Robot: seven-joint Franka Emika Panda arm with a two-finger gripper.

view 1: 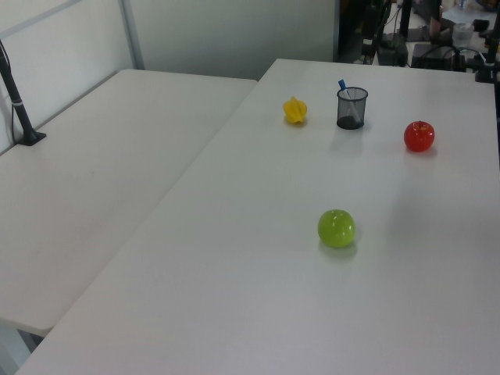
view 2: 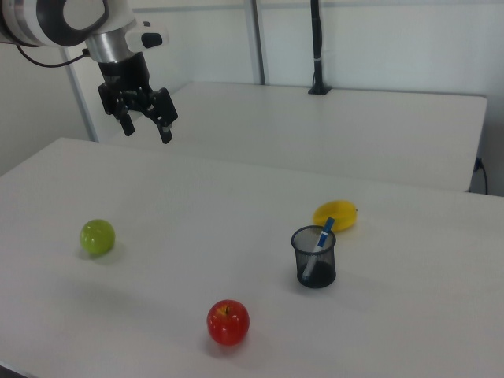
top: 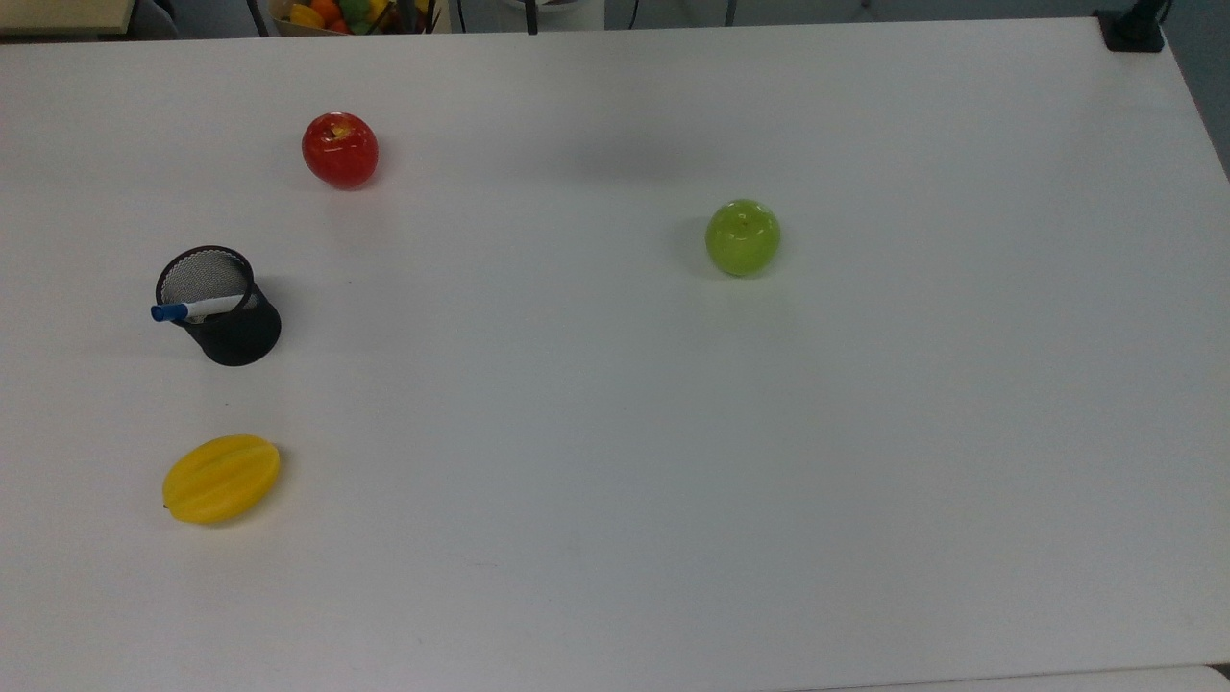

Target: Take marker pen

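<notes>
White table [view 2: 236,197], tool [view 2: 147,130] raised high, fingers spread, empty, well apart from marker pen [view 2: 322,237] standing in mesh cup [view 2: 314,257]

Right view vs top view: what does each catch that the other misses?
Right view alone: the gripper, jaws open, high above the table near the right view's top left, and the second table behind. Top view alone: a bin of coloured fruit past the far edge. Both: marker pen leaning in the black mesh cup, red apple, green apple, yellow fruit, all on the white table.
</notes>
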